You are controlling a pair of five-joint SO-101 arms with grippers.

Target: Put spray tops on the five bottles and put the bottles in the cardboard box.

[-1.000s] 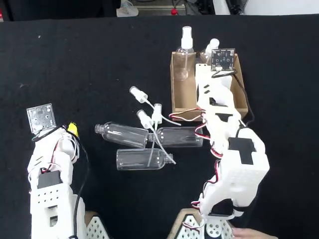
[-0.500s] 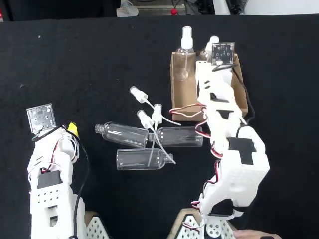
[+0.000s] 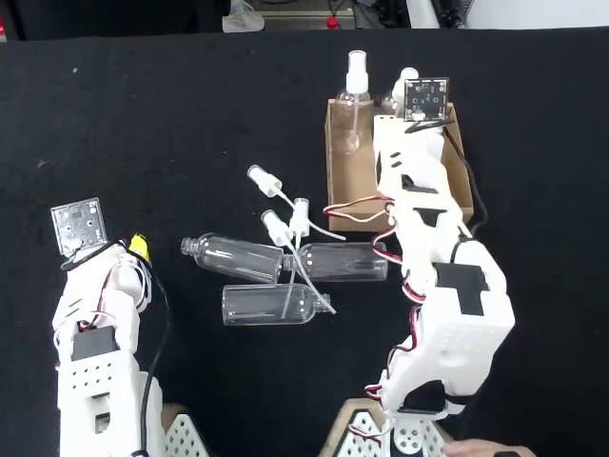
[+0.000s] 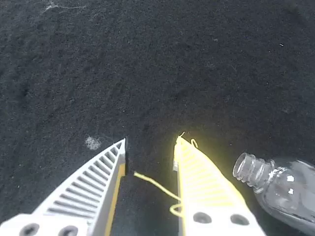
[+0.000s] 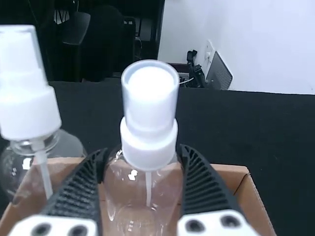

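Over the cardboard box, right claw clamping upright capped bottle

high view: even light from overhead, bright enough to work by. the black cloth soaks it up and i find almost no cast shadows on it. the white arm shells read very bright against it. the lying clear bottles carry thin white glints along their sides.

left wrist view: dimmer. the cloth darkens inside the left gripper. there is a small glint on the open bottle neck.

right wrist view: the white wall is the brightest patch, and the room beside it is dark. the capped bottle shows small highlights on its shoulder.
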